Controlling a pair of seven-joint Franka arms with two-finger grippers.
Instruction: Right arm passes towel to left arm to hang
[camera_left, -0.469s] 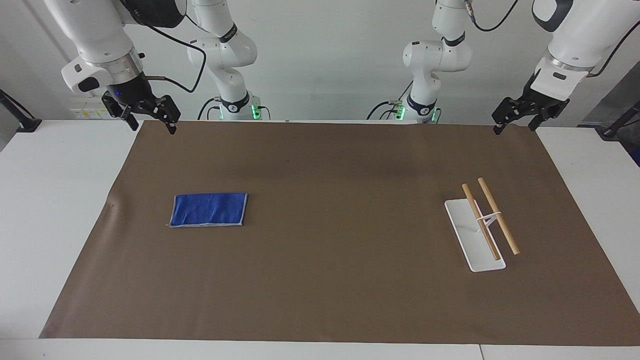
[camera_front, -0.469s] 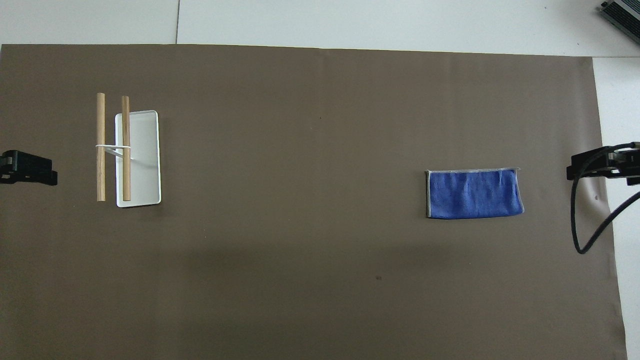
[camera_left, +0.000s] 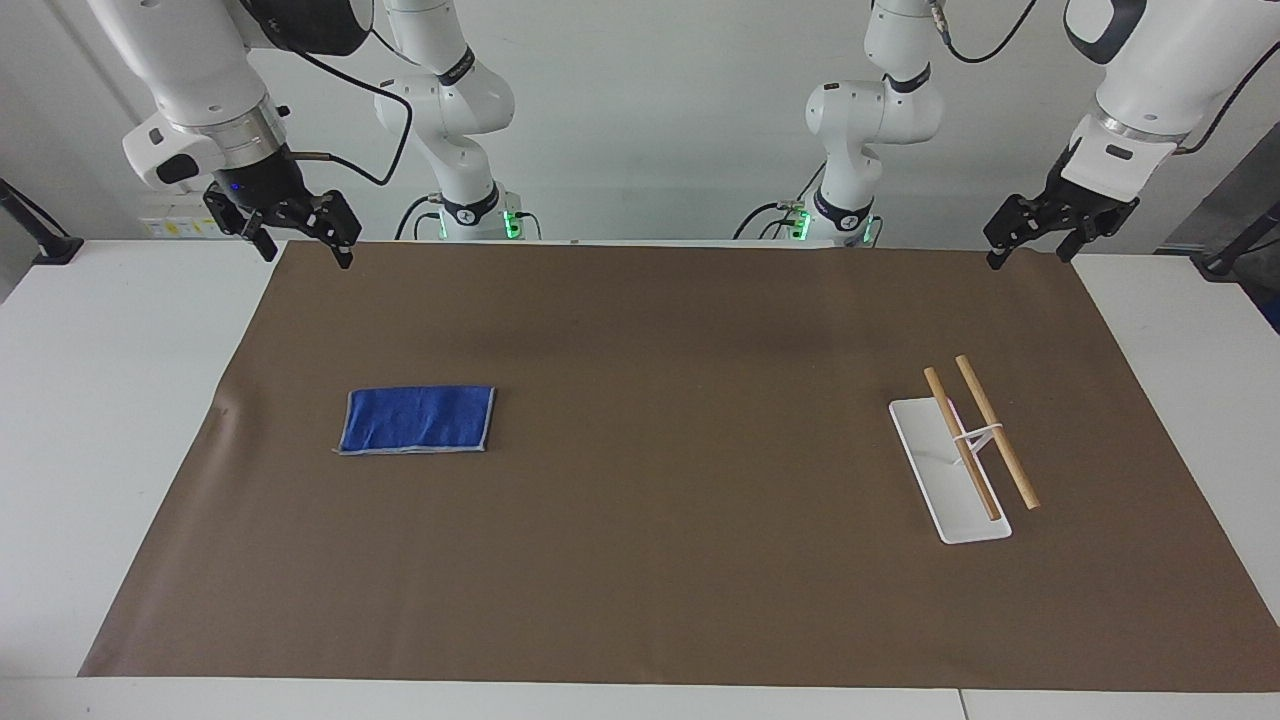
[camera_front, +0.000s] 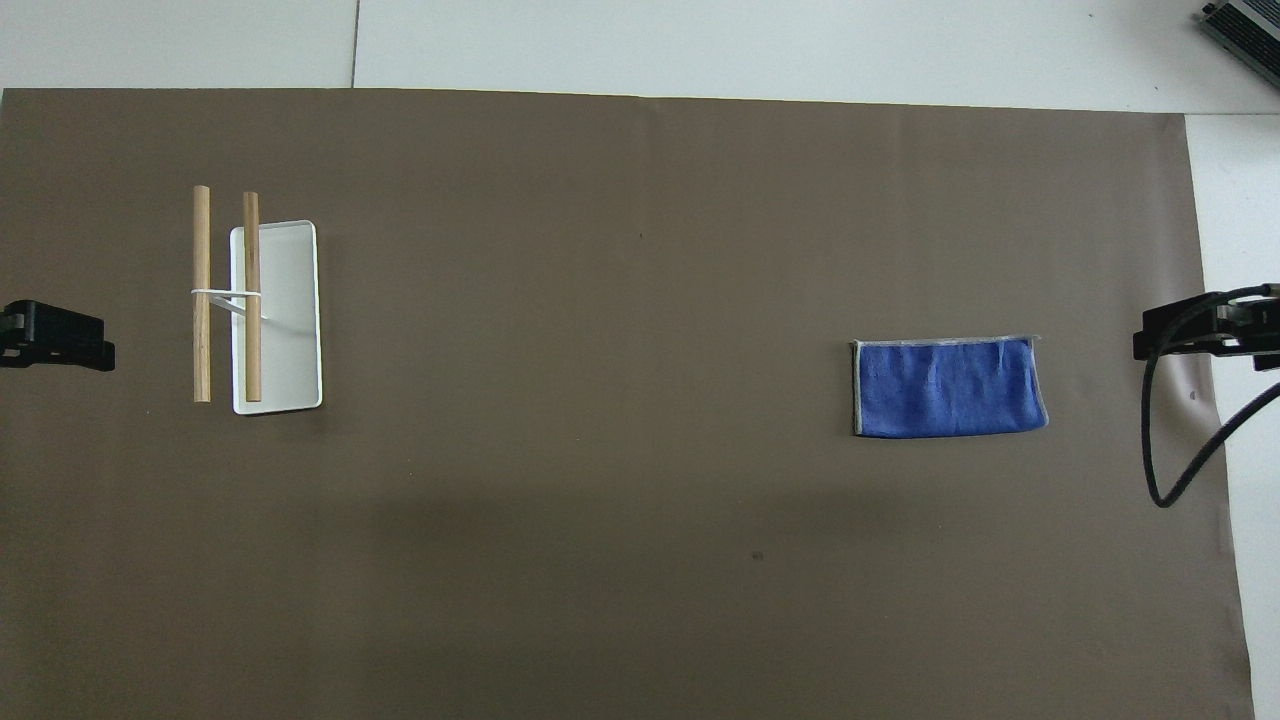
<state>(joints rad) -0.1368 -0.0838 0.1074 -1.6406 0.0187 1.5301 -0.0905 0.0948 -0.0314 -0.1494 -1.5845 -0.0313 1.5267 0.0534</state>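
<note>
The blue towel (camera_left: 417, 420) (camera_front: 947, 388) lies flat and folded on the brown mat, toward the right arm's end of the table. My right gripper (camera_left: 306, 252) (camera_front: 1195, 330) hangs open in the air over the middle of the mat's edge at that end, well apart from the towel, with nothing in it. At the other end, my left gripper (camera_left: 1030, 255) (camera_front: 55, 335) also hangs open and holds nothing, over the middle of that end of the mat. Both arms wait.
A rack with a white tray base (camera_left: 925, 450) (camera_front: 290, 300) and two raised wooden bars (camera_left: 990, 430) (camera_front: 202, 295) stands toward the left arm's end. The brown mat (camera_left: 640, 560) (camera_front: 600, 500) covers most of the white table. A black cable (camera_front: 1170, 440) hangs from the right wrist.
</note>
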